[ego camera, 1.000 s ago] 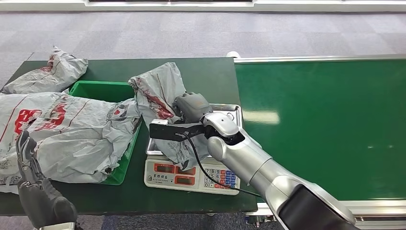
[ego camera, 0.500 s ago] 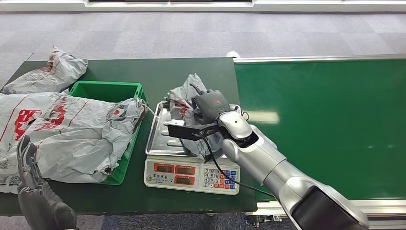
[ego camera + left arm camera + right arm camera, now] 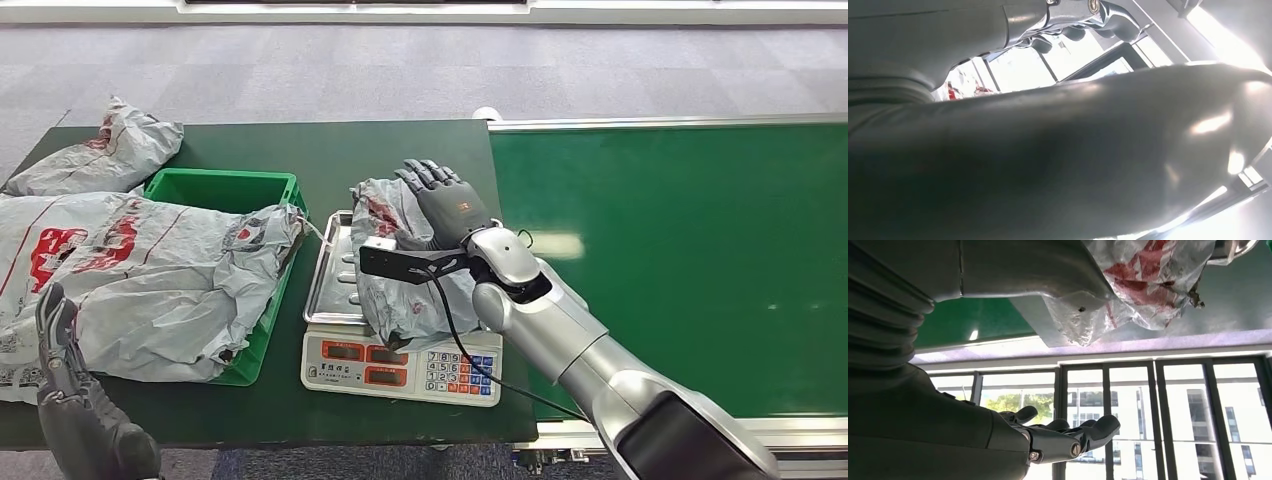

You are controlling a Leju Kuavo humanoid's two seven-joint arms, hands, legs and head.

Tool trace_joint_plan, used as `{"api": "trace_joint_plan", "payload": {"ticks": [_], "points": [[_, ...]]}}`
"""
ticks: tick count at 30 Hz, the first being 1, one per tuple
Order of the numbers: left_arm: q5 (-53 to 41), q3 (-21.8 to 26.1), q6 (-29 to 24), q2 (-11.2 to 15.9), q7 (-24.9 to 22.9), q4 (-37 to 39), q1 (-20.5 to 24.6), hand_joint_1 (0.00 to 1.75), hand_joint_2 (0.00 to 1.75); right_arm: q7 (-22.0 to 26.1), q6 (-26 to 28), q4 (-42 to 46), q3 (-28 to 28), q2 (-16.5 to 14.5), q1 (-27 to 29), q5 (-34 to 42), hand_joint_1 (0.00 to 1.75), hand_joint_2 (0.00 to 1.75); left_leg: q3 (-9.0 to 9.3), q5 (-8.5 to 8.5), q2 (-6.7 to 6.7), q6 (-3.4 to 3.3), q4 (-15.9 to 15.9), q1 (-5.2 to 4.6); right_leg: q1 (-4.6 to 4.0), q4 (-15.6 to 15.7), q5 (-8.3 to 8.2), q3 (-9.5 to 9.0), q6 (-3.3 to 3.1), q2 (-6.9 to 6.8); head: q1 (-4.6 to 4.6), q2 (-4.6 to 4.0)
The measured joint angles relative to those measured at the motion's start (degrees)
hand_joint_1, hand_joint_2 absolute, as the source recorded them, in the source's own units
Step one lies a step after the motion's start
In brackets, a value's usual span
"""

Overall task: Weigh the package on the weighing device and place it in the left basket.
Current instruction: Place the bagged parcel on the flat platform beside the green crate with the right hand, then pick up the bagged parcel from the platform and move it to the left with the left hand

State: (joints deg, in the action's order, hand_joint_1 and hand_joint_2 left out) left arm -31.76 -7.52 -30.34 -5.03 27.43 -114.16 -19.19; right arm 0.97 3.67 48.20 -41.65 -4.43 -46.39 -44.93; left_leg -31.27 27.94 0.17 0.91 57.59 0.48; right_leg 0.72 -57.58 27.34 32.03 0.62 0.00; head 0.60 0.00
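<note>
The package (image 3: 395,265) lies on the scale (image 3: 400,330) near the table's right edge. The right hand (image 3: 450,210) hovers beside it, fingers spread, holding nothing. The left hand (image 3: 70,400) hangs at the table's front left corner; its grip is unclear.

A crumpled grey package (image 3: 400,265) with red print lies slumped across the steel tray of the weighing scale (image 3: 345,362). The green basket (image 3: 222,190) sits just left, stuffed with another grey bag
</note>
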Motion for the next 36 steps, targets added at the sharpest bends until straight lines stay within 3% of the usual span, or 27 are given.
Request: {"api": "trace_joint_plan", "payload": {"ticks": [6,9,13,16,17,20,28,36], "points": [[-4.4,-0.3,-1.0,0.4,-0.8,0.7,2.0,0.0,0.0,3.1,7.1,11.8,4.3,2.0,6.4,-0.2,0.0,0.0,-0.01,0.0,-0.05,0.0,0.0,0.0,-0.01,0.0,0.0,0.05,0.0,-0.08,0.01,0.0],[-7.9,-1.6,5.9,2.3,-5.8,3.9,7.7,0.0,0.0,4.1,11.1,22.4,8.0,3.7,12.5,-3.9,0.0,0.0,-0.05,-0.04,-0.3,-0.03,0.1,-0.01,-0.01,0.1,0.01,0.04,0.0,-0.37,0.01,0.0],[-10.6,-3.3,17.2,6.4,-11.2,13.2,20.1,0.0,0.0,4.3,13.1,32.8,13.5,7.8,20.2,-8.2,0.0,0.0,-0.13,-0.2,-0.55,-0.07,0.1,-0.01,0.0,0.1,-0.07,0.0,0.03,-0.64,-0.01,0.0],[-10.3,-4.7,21.5,9.5,-11.7,21.3,29.1,0.0,1.31,4.7,14.5,37.5,17.8,12.0,25.3,-9.7,0.0,0.0,-0.21,-0.29,-0.39,-0.1,0.1,-0.02,0.05,0.0,-0.3,0.08,0.04,-0.53,-0.01,0.0],[-10.5,-5.3,22.4,10.4,-11.7,23.9,31.8,0.0,1.75,4.6,15.6,39.0,19.3,13.4,27.2,-10.6,0.0,0.44,-0.23,-0.31,-0.34,-0.12,0.2,-0.02,0.07,0.1,-0.35,0.14,0.06,-0.48,0.01,0.0],[-10.7,-8.2,25.6,12.6,-11.7,31.6,39.3,0.0,1.75,4.2,20.7,44.1,24.7,17.0,34.0,-12.9,0.0,1.75,-0.36,-0.35,-0.44,-0.17,0.2,-0.02,0.09,0.1,-0.39,0.2,0.1,-0.54,-0.01,0.0],[-10.0,-16.8,32.8,13.9,-12.3,49.5,53.0,0.0,1.75,5.3,29.2,57.9,37.3,20.9,49.5,-13.5,0.0,1.75,-0.59,-0.34,-0.31,-0.18,0.2,-0.08,0.1,0.1,-0.39,0.43,0.11,-0.44,-0.01,0.0],[-6.2,-24.8,40.1,10.4,-9.5,65.5,61.2,0.0,1.75,8.8,32.6,65.9,44.2,22.2,58.6,-8.1,0.0,1.75,-0.61,-0.34,-0.27,-0.19,0.2,-0.1,0.12,0.1,-0.4,0.44,0.12,-0.41,-0.01,0.0]]}}
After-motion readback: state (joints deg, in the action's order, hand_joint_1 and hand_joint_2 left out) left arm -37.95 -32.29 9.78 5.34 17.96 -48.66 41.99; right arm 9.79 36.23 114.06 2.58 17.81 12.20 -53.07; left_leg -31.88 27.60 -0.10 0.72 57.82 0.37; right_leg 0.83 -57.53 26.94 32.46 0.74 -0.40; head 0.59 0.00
